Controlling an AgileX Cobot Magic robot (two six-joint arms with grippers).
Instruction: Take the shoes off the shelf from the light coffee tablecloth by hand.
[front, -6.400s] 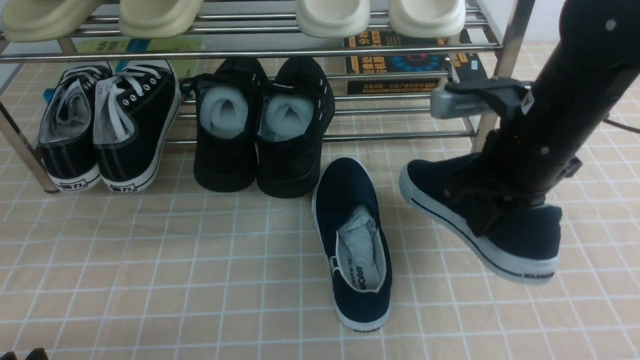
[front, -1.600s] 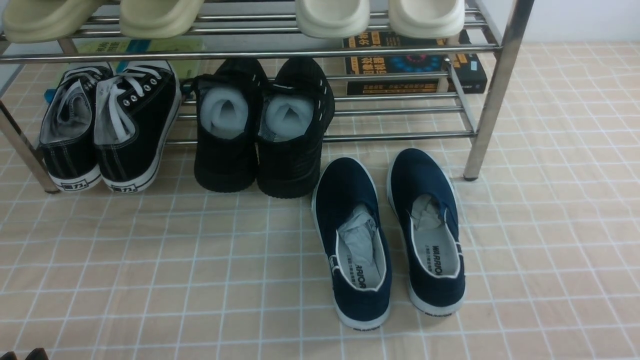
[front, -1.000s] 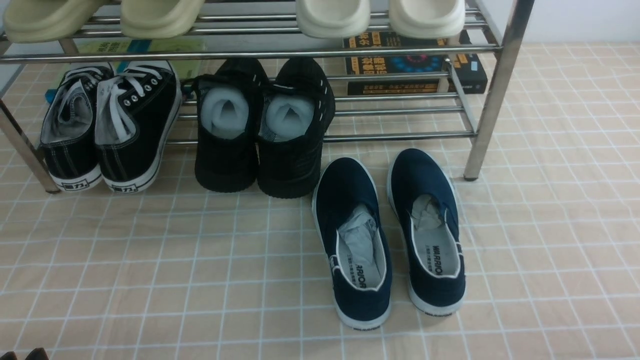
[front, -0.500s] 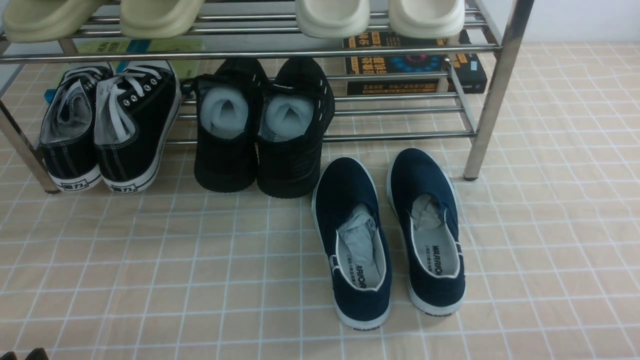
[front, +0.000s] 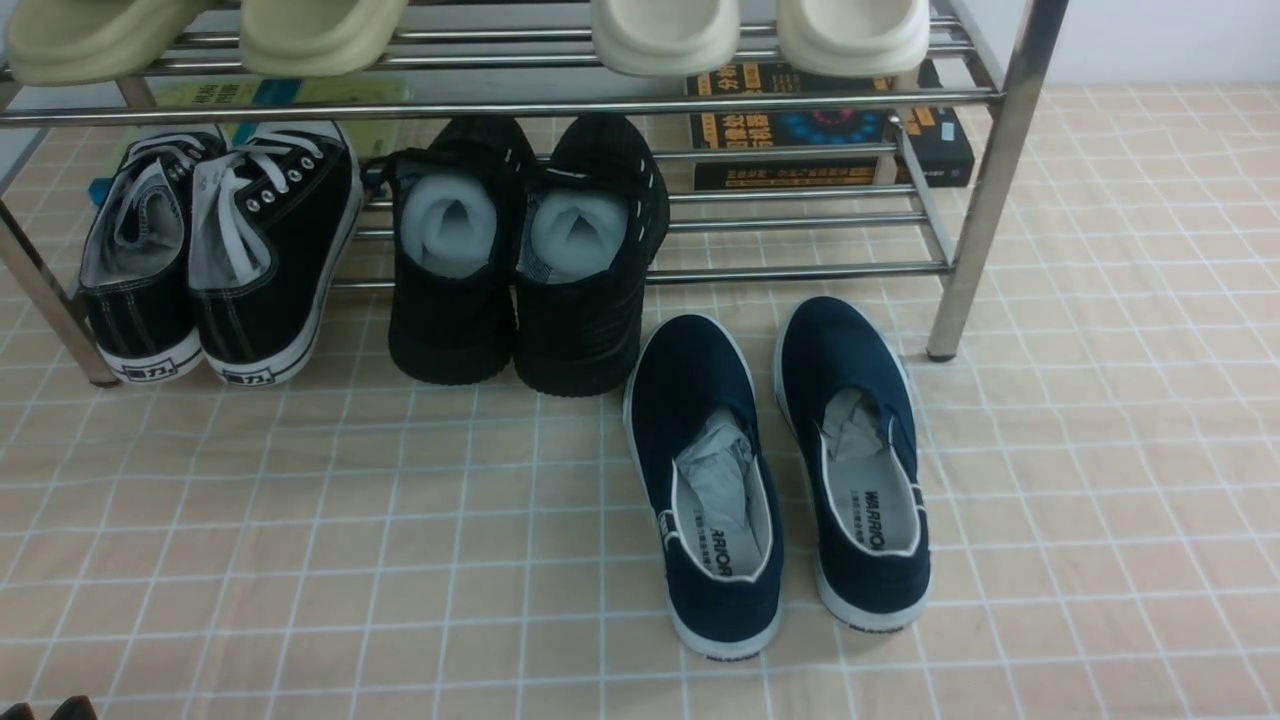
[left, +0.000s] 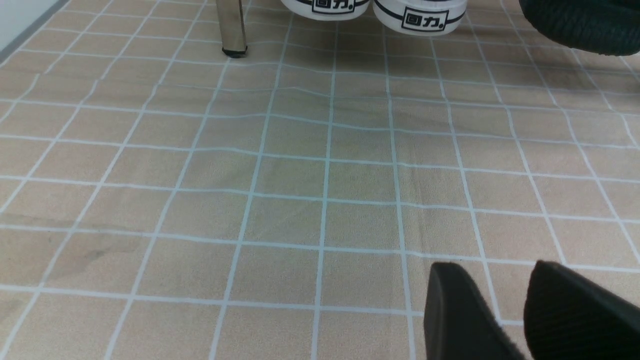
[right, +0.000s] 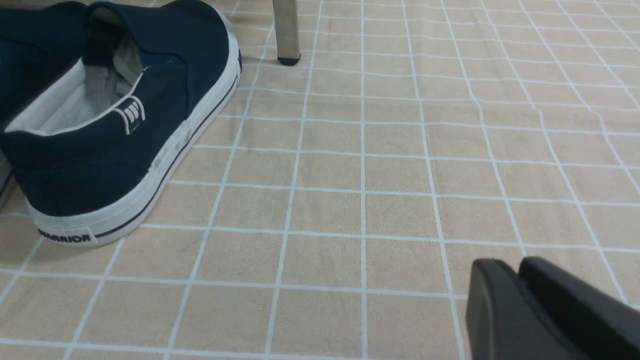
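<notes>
Light coffee tablecloth (front: 300, 520) now carries both shoes (front: 785, 470), off shelf (front: 985, 180); right pincer (right: 517, 295) withdrawn, clenched, left pincer (left: 505, 305) slightly released; task prob. done.

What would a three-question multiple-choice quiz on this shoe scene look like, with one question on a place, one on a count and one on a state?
1. Where are the navy shoes?
A. on the shelf's top tier
B. on the tablecloth in front of the shelf
C. in a gripper

2. How many shoes sit on the shelf's lower tier?
A. two
B. four
C. six

3. How do the right gripper's fingers stand?
A. pressed together, holding nothing
B. wide apart
C. clamped on a shoe

Answers:
1 B, both soles rest on the tablecloth.
2 B, black sneakers plus all-black shoes.
3 A, no gap shows between them.
</notes>
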